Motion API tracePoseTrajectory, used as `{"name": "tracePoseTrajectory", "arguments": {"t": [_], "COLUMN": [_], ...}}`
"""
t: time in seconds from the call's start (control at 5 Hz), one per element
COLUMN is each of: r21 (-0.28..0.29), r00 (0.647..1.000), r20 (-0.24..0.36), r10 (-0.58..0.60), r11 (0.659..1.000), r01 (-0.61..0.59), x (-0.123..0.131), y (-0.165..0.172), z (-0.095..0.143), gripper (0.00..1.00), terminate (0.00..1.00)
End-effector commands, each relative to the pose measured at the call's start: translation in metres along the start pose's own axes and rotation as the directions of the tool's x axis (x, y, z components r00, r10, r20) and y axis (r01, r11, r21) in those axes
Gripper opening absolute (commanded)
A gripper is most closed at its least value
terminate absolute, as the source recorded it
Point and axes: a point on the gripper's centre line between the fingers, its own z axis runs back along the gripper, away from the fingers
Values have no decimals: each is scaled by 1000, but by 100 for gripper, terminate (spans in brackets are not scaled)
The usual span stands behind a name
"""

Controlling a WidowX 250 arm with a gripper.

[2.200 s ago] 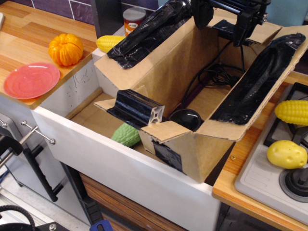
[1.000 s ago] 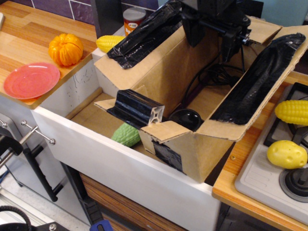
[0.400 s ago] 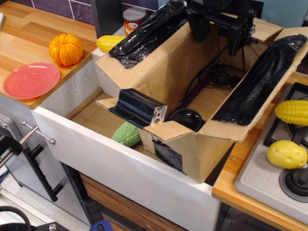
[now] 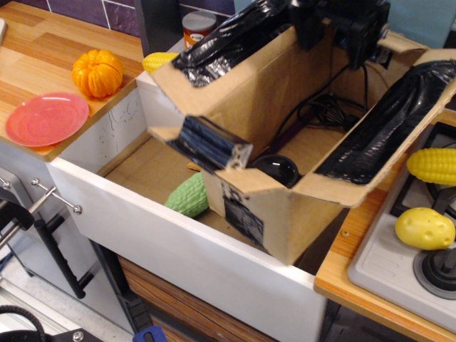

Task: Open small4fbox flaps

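The small4fbox (image 4: 285, 217), brown cardboard with a dark label on its near short side, sits tilted in the white sink (image 4: 178, 249). Its flaps stand open: the left long flap (image 4: 228, 35) and the right long flap (image 4: 388, 121) are lined with crinkled black tape. The near short flap (image 4: 210, 142) is black-taped and folded outward. The far short flap (image 4: 399, 44) has black tape on it too. My black gripper (image 4: 333, 39) hangs over the far end of the box between the long flaps, fingers apart, holding nothing that I can see. The frame is blurred there.
Inside the box lie a black round object (image 4: 279, 169) and cables (image 4: 324, 110). A green toy vegetable (image 4: 187, 196) lies in the sink. An orange pumpkin (image 4: 97, 72), pink plate (image 4: 46, 117) and corn (image 4: 158, 62) are at left. Corn (image 4: 433, 165) and a potato (image 4: 425, 228) are on the stove at right.
The box has tipped and shifted: its near end rose and swung right, and the long flaps moved up. The gripper moved right and up at the far end.
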Motion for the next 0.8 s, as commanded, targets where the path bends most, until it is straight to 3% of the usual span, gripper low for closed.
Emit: {"name": "tracePoseTrajectory", "arguments": {"t": [0.0,0.6], "r21": [72,167], "r00": [992,970], "r20": [116,225], "r10": [-51,-88], "r11": [997,985], "r01": [43,51], "x": [40,65], "y": [-3,-9], "z": [26,22], "gripper": [100,100], "terminate": [0,0]}}
